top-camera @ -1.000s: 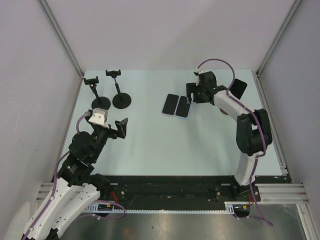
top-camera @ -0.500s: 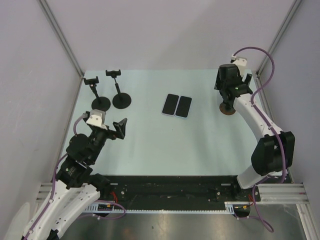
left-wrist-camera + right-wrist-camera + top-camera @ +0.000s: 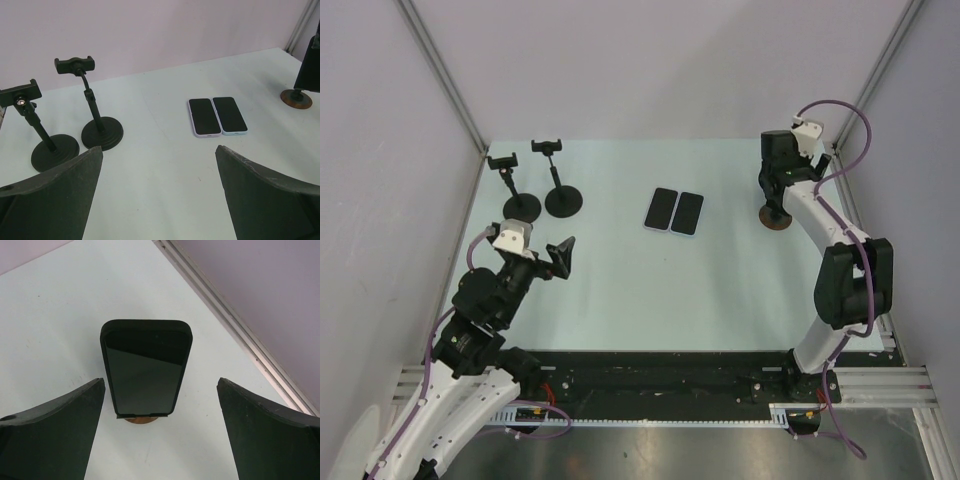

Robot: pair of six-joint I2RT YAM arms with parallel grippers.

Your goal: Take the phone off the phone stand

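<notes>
A black phone (image 3: 146,365) stands upright on a phone stand with a round brown base (image 3: 140,419) near the table's right edge. My right gripper (image 3: 160,440) hangs over it, open, one finger on each side and neither touching it. In the top view the right gripper (image 3: 772,195) covers the phone, and only the brown base (image 3: 776,220) shows. My left gripper (image 3: 560,255) is open and holds nothing, high at the near left, far from the stand. From the left wrist view the brown base (image 3: 296,98) sits at the far right.
Two phones (image 3: 661,208) (image 3: 688,213) lie flat side by side mid-table. Two empty black clamp stands (image 3: 522,205) (image 3: 563,198) stand at the back left. Enclosure walls and a metal rail (image 3: 860,230) run close to the stand on the right.
My right arm swung from above the two flat phones to the right, over the stand with the black phone, and its jaws opened wider. The left arm stayed put.
</notes>
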